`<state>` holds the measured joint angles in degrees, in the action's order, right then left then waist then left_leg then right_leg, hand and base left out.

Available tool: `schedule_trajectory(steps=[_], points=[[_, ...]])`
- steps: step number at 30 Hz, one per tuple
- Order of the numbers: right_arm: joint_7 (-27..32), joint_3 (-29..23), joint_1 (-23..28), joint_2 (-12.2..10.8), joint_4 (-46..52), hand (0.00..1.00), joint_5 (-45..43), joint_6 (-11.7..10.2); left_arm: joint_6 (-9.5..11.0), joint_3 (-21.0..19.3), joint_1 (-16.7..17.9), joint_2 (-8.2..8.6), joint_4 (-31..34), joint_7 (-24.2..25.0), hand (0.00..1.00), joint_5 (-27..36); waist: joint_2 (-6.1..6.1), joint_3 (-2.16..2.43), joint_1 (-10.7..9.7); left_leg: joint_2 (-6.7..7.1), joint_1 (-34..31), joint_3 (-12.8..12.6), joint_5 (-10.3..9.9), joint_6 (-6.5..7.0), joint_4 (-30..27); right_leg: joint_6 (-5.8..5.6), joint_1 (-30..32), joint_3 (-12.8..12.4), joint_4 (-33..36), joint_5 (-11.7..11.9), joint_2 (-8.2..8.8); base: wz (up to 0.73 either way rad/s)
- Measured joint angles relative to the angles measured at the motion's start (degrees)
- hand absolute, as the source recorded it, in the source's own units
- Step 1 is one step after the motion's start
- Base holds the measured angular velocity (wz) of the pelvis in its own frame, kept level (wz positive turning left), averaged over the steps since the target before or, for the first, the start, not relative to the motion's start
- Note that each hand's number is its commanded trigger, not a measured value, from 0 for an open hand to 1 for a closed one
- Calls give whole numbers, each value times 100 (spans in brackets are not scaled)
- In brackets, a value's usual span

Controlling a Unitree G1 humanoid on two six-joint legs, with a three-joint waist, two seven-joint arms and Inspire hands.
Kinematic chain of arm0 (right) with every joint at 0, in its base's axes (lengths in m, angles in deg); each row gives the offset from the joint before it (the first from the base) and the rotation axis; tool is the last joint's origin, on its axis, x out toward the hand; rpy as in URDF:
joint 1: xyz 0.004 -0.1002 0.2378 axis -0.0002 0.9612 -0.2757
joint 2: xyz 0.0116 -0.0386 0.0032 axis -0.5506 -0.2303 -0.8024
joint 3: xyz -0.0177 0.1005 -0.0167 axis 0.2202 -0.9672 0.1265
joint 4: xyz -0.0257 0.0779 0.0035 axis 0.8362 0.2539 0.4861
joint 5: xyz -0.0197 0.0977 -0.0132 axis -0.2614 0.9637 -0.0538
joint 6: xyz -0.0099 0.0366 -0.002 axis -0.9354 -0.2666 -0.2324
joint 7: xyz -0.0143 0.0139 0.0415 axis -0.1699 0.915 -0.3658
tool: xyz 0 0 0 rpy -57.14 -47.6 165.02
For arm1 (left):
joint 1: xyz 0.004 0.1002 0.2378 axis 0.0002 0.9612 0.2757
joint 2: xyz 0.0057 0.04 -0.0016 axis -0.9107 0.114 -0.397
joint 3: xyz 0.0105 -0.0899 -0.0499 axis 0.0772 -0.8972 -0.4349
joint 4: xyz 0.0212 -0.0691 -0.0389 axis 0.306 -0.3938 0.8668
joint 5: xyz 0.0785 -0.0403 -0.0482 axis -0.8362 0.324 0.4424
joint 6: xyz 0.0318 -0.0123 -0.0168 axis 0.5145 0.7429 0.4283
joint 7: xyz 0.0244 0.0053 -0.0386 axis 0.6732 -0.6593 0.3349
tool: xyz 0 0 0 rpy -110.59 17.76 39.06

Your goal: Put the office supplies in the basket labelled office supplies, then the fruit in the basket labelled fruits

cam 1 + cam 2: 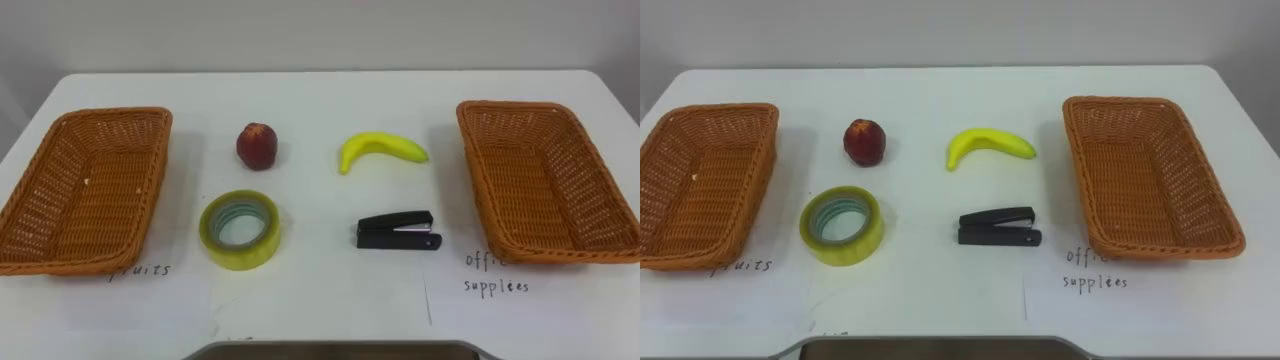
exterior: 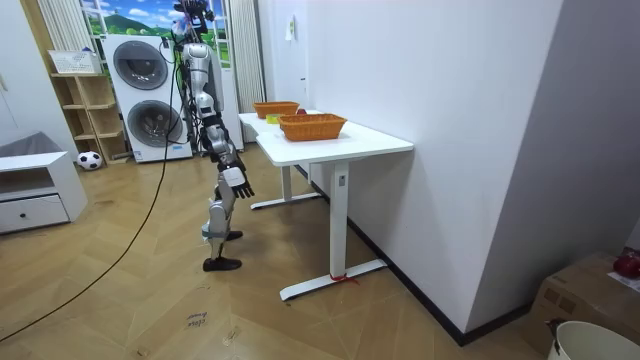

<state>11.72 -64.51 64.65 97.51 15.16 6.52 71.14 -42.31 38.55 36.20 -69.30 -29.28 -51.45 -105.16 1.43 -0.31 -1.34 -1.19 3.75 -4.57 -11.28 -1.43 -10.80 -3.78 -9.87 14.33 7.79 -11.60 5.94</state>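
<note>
1. Sorting is not started. The left basket [image 1: 115,113] and right basket [image 1: 510,104] sit empty at opposite ends of the table [image 1: 320,95].
2. All four items lie on the table between the baskets, well apart from each other. The red fruit [image 1: 257,146] and banana [image 1: 382,149] are in the far row, and the tape [image 1: 240,230] and stapler [image 1: 397,230] are in the near row.
3. In the room view we stand at the table's long side. Our right hand [image 2: 237,181] hangs low beside the body, fingers loose and straight, holding nothing.
4. Risk: mis-sort. Each row mixes sides, so the tape lies nearer the left basket and the banana nearer the right. Picking by nearest basket would be wrong for at least one of them.
5. Risk: the red fruit is round. A glancing touch could roll it toward the far edge.
6. Risk: the tape lies flat and wide. A top pinch may slip, and hooking the rim could tip it up so it rolls.
7. Risk: the stapler is low and narrow. Fingers may scrape the table or push it sideways.
8. Risk: the basket rims stand up. A low carry could clip one and shove the basket.
</note>
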Motion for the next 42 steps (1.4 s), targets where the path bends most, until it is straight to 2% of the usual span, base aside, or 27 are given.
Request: schedule_trajectory(steps=[12, 14, 15, 21, 29, 35, 38, 42], points=[[-12, -1, 2, 1, -3, 0, 13, 1, 1, -1, -4, 0, -52, 0, 0, -4, 7, 3, 3, 0, 2, -1, -3, -4, -7, 0, 0, -10, -1, 0, -1, 0], [-8, -1, 7, 1, -2, 0, 41, 4, -3, -2, 0, 0, -52, 6, 0, -2, 10, 8, 3, 0, -1, -1, -3, -4, -7, 0, 0, -7, -1, 0, -1, 0], [-7, -1, 14, 0, -2, 0, 83, 6, -5, -7, 32, 0, -51, 8, 0, -3, 21, 25, 6, 0, 0, -2, -3, -4, -7, 0, -1, -7, -1, 0, -1, 0], [1, -44, 98, -2, -1, 0, 264, 11, -11, -218, 104, 18, -37, 10, 0, -3, 9, 35, 3, 0, 5, -5, -6, -4, -6, 0, -4, -7, 0, 0, -1, 0], [239, -667, 367, -2, -183, 0, 849, 27, -25, -362, 250, 16, -51, -125, 0, 39, 40, 23, -76, -1, 98, -4, -11, -6, 13, -2, -87, -10, -6, -2, -1, 0], [502, -1018, 664, 1, -181, 0, 1474, 100, -28, -527, 223, 10, -48, -220, 0, 125, 87, 54, -228, -1, 82, -42, -10, -5, -5, 4, -30, -53, -6, -19, 1, -4], [613, -1391, 724, 3, -174, 0, 1583, 142, -23, -710, 230, 0, -62, -256, 0, 248, 124, 58, -323, -9, 121, -170, -11, -4, 15, 4, -12, -180, 4, -20, 4, -19], [888, -1778, 762, 11, -87, 0, 2020, 136, 11, -786, 217, -166, -45, -382, 0, 468, 179, 42, -383, -29, 233, -333, -44, 0, 54, 3, -12, -330, 21, -19, -3, -21]])
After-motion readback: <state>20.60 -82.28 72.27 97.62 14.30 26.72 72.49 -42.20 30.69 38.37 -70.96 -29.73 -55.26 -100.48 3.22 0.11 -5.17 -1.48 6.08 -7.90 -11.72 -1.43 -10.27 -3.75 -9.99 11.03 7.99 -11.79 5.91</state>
